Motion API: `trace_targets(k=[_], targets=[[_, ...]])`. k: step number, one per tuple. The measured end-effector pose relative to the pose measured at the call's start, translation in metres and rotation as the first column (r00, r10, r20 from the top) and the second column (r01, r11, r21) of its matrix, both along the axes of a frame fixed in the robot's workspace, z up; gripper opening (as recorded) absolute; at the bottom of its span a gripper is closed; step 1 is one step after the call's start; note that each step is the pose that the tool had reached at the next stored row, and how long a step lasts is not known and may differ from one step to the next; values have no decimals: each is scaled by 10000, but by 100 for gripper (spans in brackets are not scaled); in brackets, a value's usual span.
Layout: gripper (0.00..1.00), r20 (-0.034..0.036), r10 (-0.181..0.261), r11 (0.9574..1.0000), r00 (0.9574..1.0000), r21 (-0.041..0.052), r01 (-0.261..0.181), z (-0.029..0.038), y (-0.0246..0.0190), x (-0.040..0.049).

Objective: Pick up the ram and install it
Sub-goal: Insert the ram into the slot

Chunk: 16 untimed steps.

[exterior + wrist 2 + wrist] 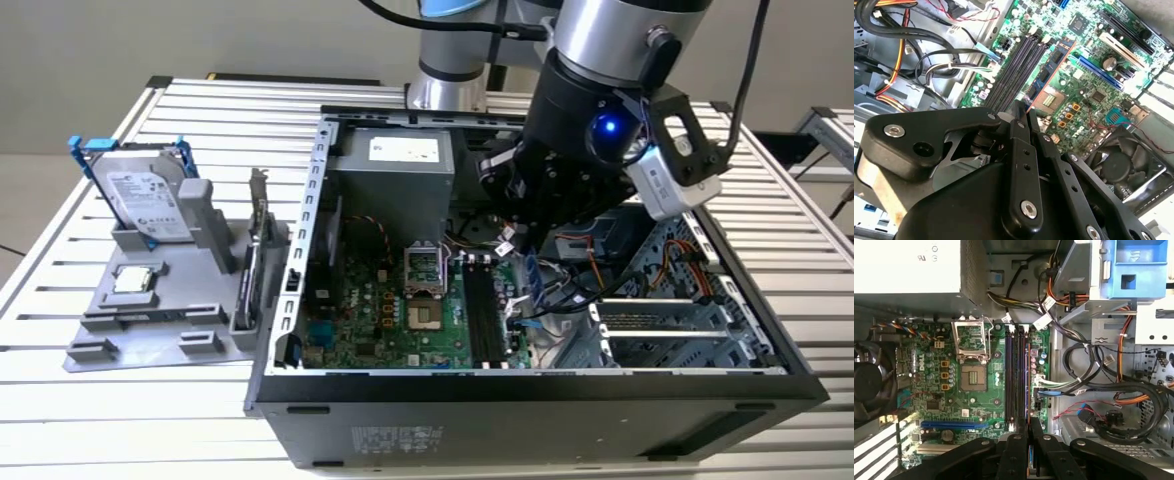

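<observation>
While pointing straight down into the case (534, 390), gripper (1028, 426) fingers (1037, 432) pinching ram (1046, 75)

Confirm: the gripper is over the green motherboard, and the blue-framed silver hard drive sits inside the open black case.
Wrong: the exterior view shows the blue-framed silver hard drive standing on the grey tray outside the open black case. The gripper is over the green motherboard.

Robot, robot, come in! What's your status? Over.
Gripper shut on the ram, inside the computer case. Ram edge-down over the memory slots, seating not visible. Cables beside the slots, not across them.
</observation>
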<state>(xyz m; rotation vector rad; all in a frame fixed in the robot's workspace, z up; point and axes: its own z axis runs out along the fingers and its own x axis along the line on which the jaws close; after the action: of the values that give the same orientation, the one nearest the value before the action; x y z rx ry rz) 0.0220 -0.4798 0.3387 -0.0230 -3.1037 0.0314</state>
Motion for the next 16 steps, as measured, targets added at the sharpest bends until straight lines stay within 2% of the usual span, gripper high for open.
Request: trace_targets(k=[16], targets=[[0, 1, 0, 10000, 10000, -68, 0, -94, 51, 7]])
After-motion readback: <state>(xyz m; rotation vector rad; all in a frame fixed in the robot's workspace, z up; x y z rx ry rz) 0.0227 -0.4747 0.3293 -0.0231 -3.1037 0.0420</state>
